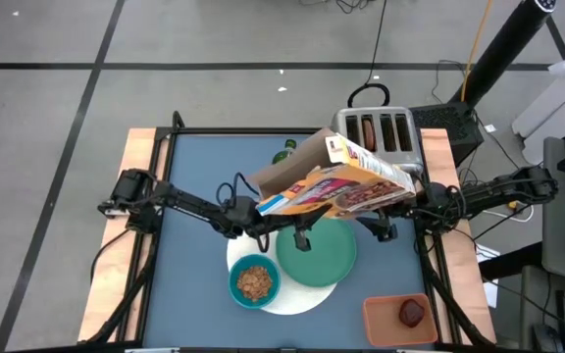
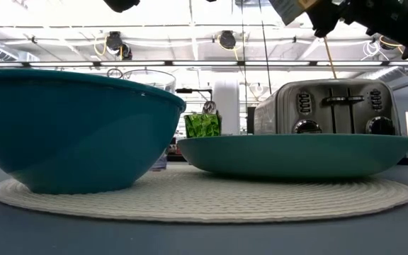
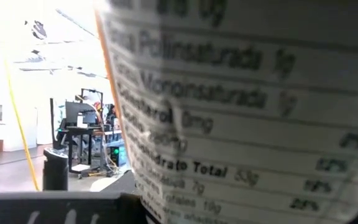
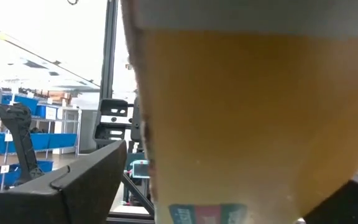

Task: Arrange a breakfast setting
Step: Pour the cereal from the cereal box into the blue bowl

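Cereal box (image 1: pixel 333 181) held aloft at frame centre, tilted, between both arms. Left gripper (image 1: pixel 263 238) and right gripper (image 1: pixel 385 227) beneath its ends; left closed on it; cannot tell right's finger state. Below: green plate (image 1: pixel 316 252), teal bowl (image 1: pixel 254 281) with cereal, on white mat (image 1: pixel 307 297).

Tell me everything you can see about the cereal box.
The cereal box is printed cardboard, orange and white, with a nutrition panel on one side. It is held in the air, lying tilted above the green plate, its brown top flaps open. The left end effector and right end effector meet it from opposite ends.
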